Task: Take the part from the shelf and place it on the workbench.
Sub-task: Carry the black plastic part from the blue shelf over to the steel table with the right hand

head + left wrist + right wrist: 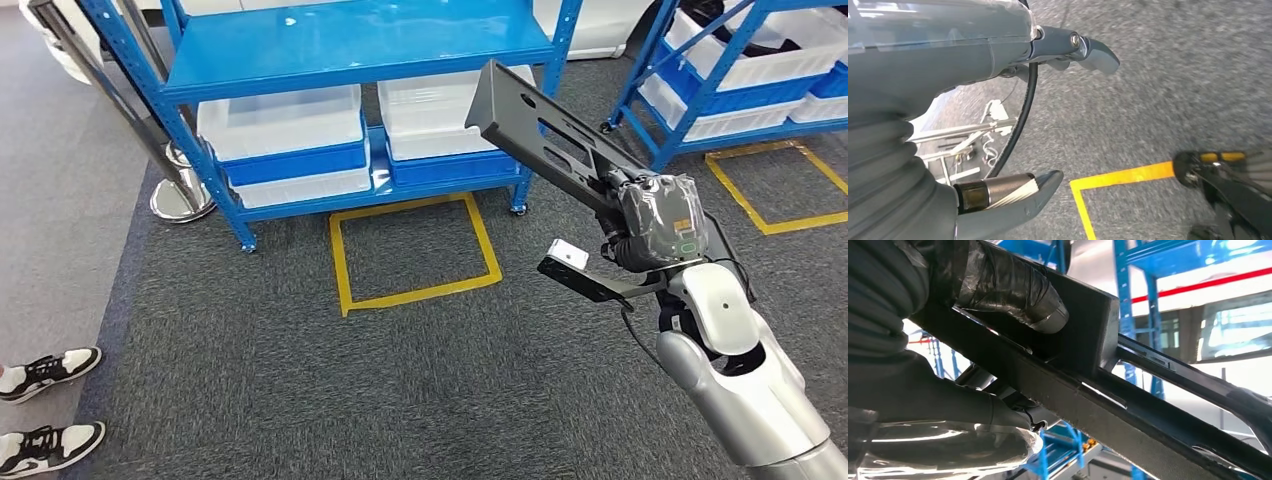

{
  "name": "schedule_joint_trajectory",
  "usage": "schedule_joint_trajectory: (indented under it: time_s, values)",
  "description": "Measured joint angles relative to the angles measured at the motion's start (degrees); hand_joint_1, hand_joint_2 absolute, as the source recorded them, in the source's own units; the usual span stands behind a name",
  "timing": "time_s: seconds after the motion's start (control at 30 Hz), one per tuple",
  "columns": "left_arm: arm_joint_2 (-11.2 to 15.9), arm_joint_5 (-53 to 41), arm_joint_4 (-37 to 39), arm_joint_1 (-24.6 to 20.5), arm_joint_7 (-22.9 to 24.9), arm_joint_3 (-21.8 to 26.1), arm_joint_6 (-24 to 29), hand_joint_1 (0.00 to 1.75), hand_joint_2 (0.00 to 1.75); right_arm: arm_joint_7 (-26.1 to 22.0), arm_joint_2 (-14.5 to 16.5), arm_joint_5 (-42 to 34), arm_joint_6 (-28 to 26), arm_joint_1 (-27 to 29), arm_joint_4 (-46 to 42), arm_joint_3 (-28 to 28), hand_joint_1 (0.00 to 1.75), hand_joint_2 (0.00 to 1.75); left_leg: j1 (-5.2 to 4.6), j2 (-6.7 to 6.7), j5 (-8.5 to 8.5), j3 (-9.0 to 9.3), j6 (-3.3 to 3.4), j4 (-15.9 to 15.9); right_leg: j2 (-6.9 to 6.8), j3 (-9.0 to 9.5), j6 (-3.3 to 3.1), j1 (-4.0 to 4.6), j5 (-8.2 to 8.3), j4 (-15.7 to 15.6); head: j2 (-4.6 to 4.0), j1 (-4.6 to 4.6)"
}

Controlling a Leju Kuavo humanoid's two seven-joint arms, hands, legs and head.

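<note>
Above the grey carpet point(300, 380), the right hand point(655, 225) grips the long dark part point(545, 135), lifted in front of the blue shelf point(350, 45) with white bins point(285, 125). Beside a yellow floor line point(1120, 176), the left hand point(998, 115) hangs with fingers apart, holding nothing.

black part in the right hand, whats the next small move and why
Probably keep the grip and turn away toward the workbench. The right hand already holds the black part in the air, clear of the blue shelf, and only carpet lies below, so releasing here would drop it on the floor.
</note>
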Motion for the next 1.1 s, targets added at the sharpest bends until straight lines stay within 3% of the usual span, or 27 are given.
schedule_joint_trajectory:
  time_s: [0.07,0.13,0.2,0.27,0.33,0.37,0.4,0.43,0.53,0.57,0.63,0.67,0.7,0.73,0.8,0.87,0.9,0.93,1.0,1.03,1.1]
  values:
    - [0.05,-0.21,-0.12,-0.16,-0.04,0.13,0.02,0.0,1.75,-0.02,0.04,-0.07,0.17,-0.08,0.04,0.02,1.75,1.75,-0.39,0.81,-0.77,-0.32,-0.73,1.13,-0.6,-0.15,-1.41,0.32,-0.13,-0.38,0.0,-0.18]
    - [-0.02,-0.52,-0.14,-0.22,-0.14,0.31,-0.02,0.0,1.75,-0.02,0.05,-0.28,0.45,-0.13,0.08,0.01,1.75,1.75,-0.44,1.4,-1.14,-0.3,-1.08,1.49,0.54,-0.59,-2.75,0.38,0.12,-0.27,0.0,-0.4]
    - [-0.02,-0.84,-0.14,-0.27,-0.26,0.5,-0.12,0.0,1.75,-0.04,0.05,-0.45,0.75,-0.34,0.12,0.02,1.75,1.75,-0.15,-0.37,-2.98,-0.86,-1.42,3.25,1.58,-0.94,-3.51,0.44,0.52,-0.32,0.0,-0.42]
    - [-0.03,-1.12,-0.14,-0.27,-0.39,0.79,-0.22,0.0,1.75,-0.09,0.08,-0.56,0.96,-0.66,0.13,0.03,1.75,1.75,0.0,-3.03,-6.93,-2.98,-1.53,8.81,2.63,-1.31,-4.16,0.6,0.94,-0.43,0.0,-0.42]
    - [-0.03,-1.39,-0.14,-0.24,-0.51,1.13,-0.31,0.0,1.75,-0.15,0.12,-0.7,1.17,-0.86,0.17,0.09,1.75,1.75,-0.11,-3.82,-10.11,-5.71,-1.18,15.58,3.94,-1.75,-4.61,1.03,1.34,-0.47,0.0,-0.42]
    - [-0.03,-1.56,-0.14,-0.25,-0.57,1.25,-0.33,0.0,1.75,-0.17,0.14,-0.75,1.29,-0.89,0.22,0.12,1.75,1.75,-0.24,-3.89,-10.33,-6.29,-0.82,17.13,4.63,-1.95,-4.75,1.3,1.54,-0.47,0.0,-0.42]
    - [-0.03,-1.74,-0.14,-0.27,-0.63,1.34,-0.37,0.0,1.75,-0.19,0.14,-0.79,1.42,-0.92,0.28,0.14,1.75,1.75,-0.44,-4.0,-9.48,-5.92,-0.28,16.62,5.35,-2.12,-4.83,1.56,1.75,-0.47,0.0,-0.41]
    - [-0.03,-1.91,-0.14,-0.3,-0.7,1.41,-0.39,0.0,1.75,-0.19,0.13,-0.8,1.52,-1.02,0.32,0.15,1.75,1.75,-0.74,-4.41,-7.71,-4.48,0.46,13.92,6.1,-2.24,-4.87,1.82,1.98,-0.49,0.0,-0.41]
    - [0.11,-2.32,-0.24,-0.39,-0.86,1.7,-0.44,0.0,1.75,-0.2,0.22,-0.83,1.71,-1.62,0.39,0.19,1.75,1.75,-1.5,-8.36,-3.49,0.6,3.35,3.56,8.08,-2.55,-4.56,2.05,2.88,-0.79,0.0,-0.39]
    - [0.15,-2.37,-0.29,-0.41,-0.9,1.8,-0.43,0.0,1.75,-0.2,0.3,-0.84,1.77,-1.79,0.44,0.24,1.75,1.75,-1.64,-9.25,-3.18,1.17,3.94,2.09,8.72,-2.66,-4.22,1.8,3.25,-1.05,0.0,-0.44]
    - [0.09,-2.44,-0.34,-0.47,-0.97,1.99,-0.43,0.0,1.75,-0.2,0.39,-0.89,1.92,-1.93,0.54,0.34,1.75,1.75,-1.79,-8.56,-2.43,1.49,4.27,0.78,10.21,-2.74,-3.25,1.4,4.27,-2.09,0.0,-0.64]
    - [0.1,-2.45,-0.36,-0.57,-1.05,2.08,-0.45,0.0,1.75,-0.19,0.37,-0.91,1.96,-1.92,0.56,0.37,1.75,1.75,-1.68,-7.76,-1.71,1.81,4.04,-0.23,10.18,-2.85,-2.92,1.48,4.47,-2.36,0.0,-0.66]
    - [0.07,-2.47,-0.37,-0.65,-1.14,2.17,-0.51,0.0,1.75,-0.2,0.32,-0.92,2.01,-2.05,0.6,0.39,1.75,1.75,-1.51,-6.93,-0.9,2.15,3.76,-1.37,9.29,-3.2,-2.71,1.68,3.98,-1.94,0.0,-0.52]
    - [0.03,-2.51,-0.37,-0.67,-1.23,2.26,-0.59,0.0,1.75,-0.2,0.29,-0.92,2.06,-2.27,0.63,0.41,1.75,1.75,-1.28,-6.05,-0.14,2.37,3.4,-2.4,7.79,-3.96,-2.54,1.88,2.68,-0.36,0.0,-0.4]
    - [-0.02,-2.58,-0.38,-0.6,-1.32,2.49,-0.83,0.0,1.75,-0.2,0.27,-0.95,2.16,-2.65,0.72,0.47,1.75,1.75,-1.16,-4.39,0.54,2.18,3.03,-3.04,4.48,-6.4,-2.24,1.8,-1.5,5.93,0.0,-0.16]
    - [-0.03,-2.62,-0.38,-0.54,-1.34,2.72,-1.08,0.0,1.75,-0.19,0.29,-1.01,2.29,-2.55,0.9,0.6,1.75,1.75,-1.15,-2.63,0.59,1.55,2.91,-2.6,3.3,-7.86,-1.64,1.37,-3.98,11.14,0.0,-0.16]
    - [-0.04,-2.63,-0.38,-0.54,-1.35,2.78,-1.16,0.0,1.75,-0.19,0.29,-1.04,2.35,-2.46,0.99,0.65,1.75,1.75,-1.11,-1.77,0.53,1.21,2.78,-2.24,2.99,-7.17,-1.33,1.13,-3.79,11.07,0.0,-0.16]
    - [-0.07,-2.63,-0.38,-0.55,-1.36,2.81,-1.21,0.0,1.75,-0.19,0.29,-1.05,2.38,-2.44,1.07,0.69,1.75,1.75,-1.03,-0.95,0.4,0.88,2.56,-1.77,2.53,-5.36,-1.04,0.9,-2.77,8.87,0.0,-0.15]
    - [-0.12,-2.63,-0.4,-0.62,-1.36,2.84,-1.24,0.0,1.75,-0.19,0.3,-1.11,2.39,-2.58,1.09,0.7,1.75,1.75,-1.03,0.42,-0.14,0.26,1.82,-0.59,0.42,-0.57,-0.82,0.81,-0.7,1.58,0.0,-0.15]
    - [-0.16,-2.63,-0.43,-0.67,-1.36,2.86,-1.26,0.0,1.75,-0.18,0.31,-1.19,2.38,-2.66,1.09,0.69,1.75,1.75,-1.13,0.95,-0.45,0.07,1.4,-0.01,-0.42,0.9,-1.07,0.92,-0.19,-0.86,0.0,-0.17]
    - [-0.17,-2.63,-0.49,-0.83,-1.34,2.97,-1.28,0.0,1.75,-0.07,0.31,-1.46,2.37,-2.6,1.08,0.66,1.75,1.75,-1.4,1.87,-0.76,0.01,0.67,0.56,-0.64,1.27,-1.95,1.24,-0.08,-1.92,0.0,-0.25]
